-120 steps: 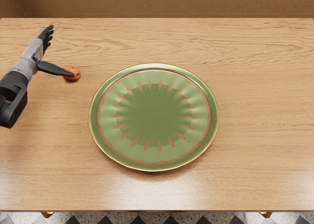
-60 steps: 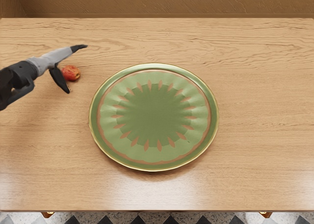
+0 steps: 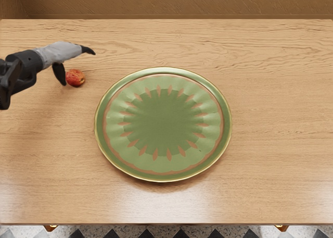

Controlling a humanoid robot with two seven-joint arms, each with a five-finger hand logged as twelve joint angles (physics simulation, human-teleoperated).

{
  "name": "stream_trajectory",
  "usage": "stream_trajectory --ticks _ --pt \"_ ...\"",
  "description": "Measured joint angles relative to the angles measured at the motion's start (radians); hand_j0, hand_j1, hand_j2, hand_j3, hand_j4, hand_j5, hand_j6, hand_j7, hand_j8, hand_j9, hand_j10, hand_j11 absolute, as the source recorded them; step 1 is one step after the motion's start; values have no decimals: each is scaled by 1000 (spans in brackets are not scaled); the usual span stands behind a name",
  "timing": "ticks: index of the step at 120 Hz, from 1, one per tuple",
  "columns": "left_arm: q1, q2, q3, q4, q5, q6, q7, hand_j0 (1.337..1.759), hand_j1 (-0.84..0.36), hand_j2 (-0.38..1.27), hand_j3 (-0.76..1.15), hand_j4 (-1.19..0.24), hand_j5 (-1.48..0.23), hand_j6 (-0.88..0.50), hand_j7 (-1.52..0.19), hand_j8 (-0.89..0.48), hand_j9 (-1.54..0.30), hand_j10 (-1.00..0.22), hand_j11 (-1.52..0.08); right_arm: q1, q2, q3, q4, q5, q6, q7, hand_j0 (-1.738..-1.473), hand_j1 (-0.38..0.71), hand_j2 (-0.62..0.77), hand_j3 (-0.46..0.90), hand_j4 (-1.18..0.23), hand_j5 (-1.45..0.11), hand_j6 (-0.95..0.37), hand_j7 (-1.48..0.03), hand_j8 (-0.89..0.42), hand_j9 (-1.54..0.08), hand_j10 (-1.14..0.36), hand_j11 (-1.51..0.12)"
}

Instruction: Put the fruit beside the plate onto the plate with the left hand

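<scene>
Checking status from my remote stn: L hand is open & holding nothing, poised just beside the fruit, which sits on the table near the plate, so I judge grasp, lift & placement all remain.

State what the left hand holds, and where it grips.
Nothing: the left hand is open by the fruit, which lies on the table beside the plate.

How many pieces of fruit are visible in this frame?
1. A small red fruit lies on the table, left of the green plate, beside the open left hand. None sits on the plate. Nothing appears hidden.
</scene>
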Motion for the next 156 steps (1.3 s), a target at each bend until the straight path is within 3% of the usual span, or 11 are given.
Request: stream_trajectory --ticks 102,135,156 --pt "18 -20 136 2 24 0 0 1658 -157 89 0 -428 -552 -429 -552 -428 -551 -427 -551 0 0 0 -4 0 0 0 -1658 -349 0 0 0 0 -1 0 0 0 0 0" --pt "20 -19 146 1 21 2 0 1658 -189 101 0 -483 -573 -459 -574 -412 -594 -466 -594 0 0 -1 -4 0 0 0 -1658 -349 0 0 0 0 -1 0 0 0 0 0" --pt "31 -12 145 1 17 4 0 1658 -196 114 0 -528 -562 -504 -570 -476 -610 -468 -612 0 0 -1 -3 0 0 0 -1658 -349 0 0 0 0 -1 0 0 0 0 0"
